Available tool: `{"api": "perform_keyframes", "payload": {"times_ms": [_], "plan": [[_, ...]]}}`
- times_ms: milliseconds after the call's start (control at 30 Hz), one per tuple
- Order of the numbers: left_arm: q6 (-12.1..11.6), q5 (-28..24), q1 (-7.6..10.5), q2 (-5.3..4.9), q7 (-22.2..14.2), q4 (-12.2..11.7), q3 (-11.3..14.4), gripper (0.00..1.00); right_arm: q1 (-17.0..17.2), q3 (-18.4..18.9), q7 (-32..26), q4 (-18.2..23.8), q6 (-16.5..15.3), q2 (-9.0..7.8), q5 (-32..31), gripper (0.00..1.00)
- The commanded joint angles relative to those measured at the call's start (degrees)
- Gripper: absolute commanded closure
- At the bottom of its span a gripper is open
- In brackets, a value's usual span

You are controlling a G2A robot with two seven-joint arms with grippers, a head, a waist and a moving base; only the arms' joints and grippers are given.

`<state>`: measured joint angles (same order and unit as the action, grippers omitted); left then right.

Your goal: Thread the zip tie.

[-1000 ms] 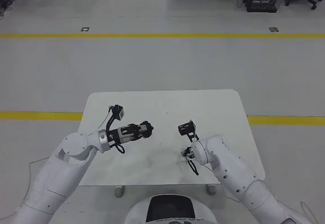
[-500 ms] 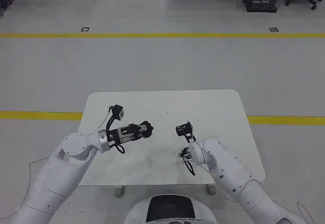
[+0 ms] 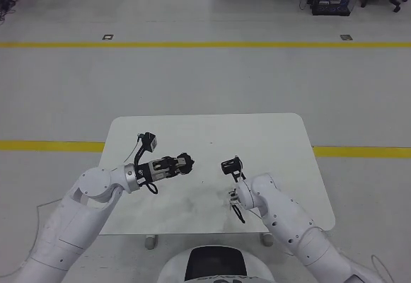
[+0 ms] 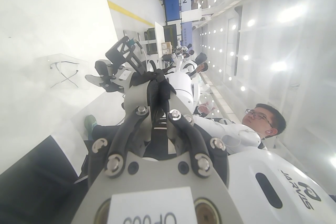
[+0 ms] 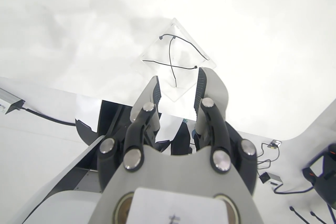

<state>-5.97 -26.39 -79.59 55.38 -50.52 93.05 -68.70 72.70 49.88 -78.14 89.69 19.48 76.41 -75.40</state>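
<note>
- Right end effector, released, hangs over crossed zip ties in a tray; one pinch could snag two.
- Left end effector clenched; contents unclear.

Stands with jaws parted on the right gripper, a clean gap between them. Meets, just ahead of those jaws, a clear square tray lying flat on the desk with crossed black zip ties inside, the obstacle in that path. Shows open air between right gripper and left gripper, well apart above the desk. Offers broad bare surface toward the far edge and both far corners.
</note>
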Motion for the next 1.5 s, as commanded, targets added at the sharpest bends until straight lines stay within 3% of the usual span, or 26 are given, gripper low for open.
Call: {"api": "perform_keyframes", "payload": {"times_ms": [0, 167, 967, 1467], "plan": [[0.0, 0.0, 0.0, 0.0, 0.0, 0.0, 0.0, 1.0, -0.16, -0.19, 0.01, -0.75, 0.0, 0.23, -0.13, 0.71], [0.0, 0.0, 0.0, 0.0, 0.0, 0.0, 0.0, 1.0, -0.82, -0.87, 0.78, -3.52, 0.0, 1.0, -0.2, 0.8], [0.0, 0.0, 0.0, 0.0, 0.0, 0.0, 0.0, 1.0, -4.45, -3.88, 7.26, -16.71, -0.32, 4.53, 2.25, 0.76], [0.0, 0.0, 0.0, 0.0, 0.0, 0.0, 0.0, 1.0, -6.25, -5.12, 9.39, -21.81, -0.97, 6.13, 3.48, 0.79]]}}
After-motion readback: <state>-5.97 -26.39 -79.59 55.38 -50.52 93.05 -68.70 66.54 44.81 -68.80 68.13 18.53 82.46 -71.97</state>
